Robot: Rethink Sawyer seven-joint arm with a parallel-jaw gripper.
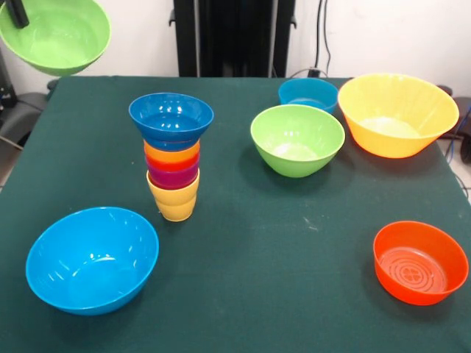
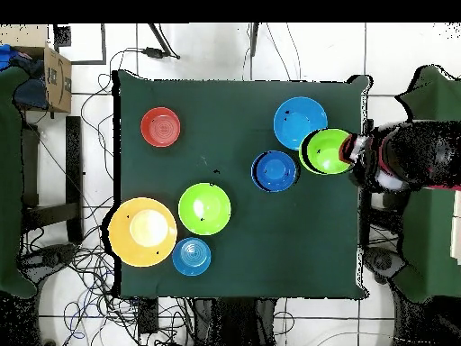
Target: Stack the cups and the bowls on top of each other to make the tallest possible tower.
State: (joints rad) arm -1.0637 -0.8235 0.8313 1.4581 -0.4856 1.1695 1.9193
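The tower (image 1: 172, 156) stands left of centre: a yellow cup (image 1: 174, 202) at the base, then purple, red-orange and orange-yellow cups, with a dark blue bowl (image 1: 171, 116) on top. In the overhead view the tower (image 2: 275, 169) shows only as that blue bowl. My gripper (image 1: 18, 15) is shut on the rim of a green bowl (image 1: 55, 33), which hangs in the air above the table's left side, up and to the left of the tower. From above, the gripper (image 2: 352, 151) and its green bowl (image 2: 326, 151) sit just right of the tower.
Loose on the green cloth are a large light blue bowl (image 1: 92, 259), a green bowl (image 1: 297, 138), a large orange-yellow bowl (image 1: 397, 114), a small teal bowl (image 1: 307, 93) and an orange-red bowl (image 1: 419, 262). A cardboard box (image 2: 56, 77) and cables lie off the table.
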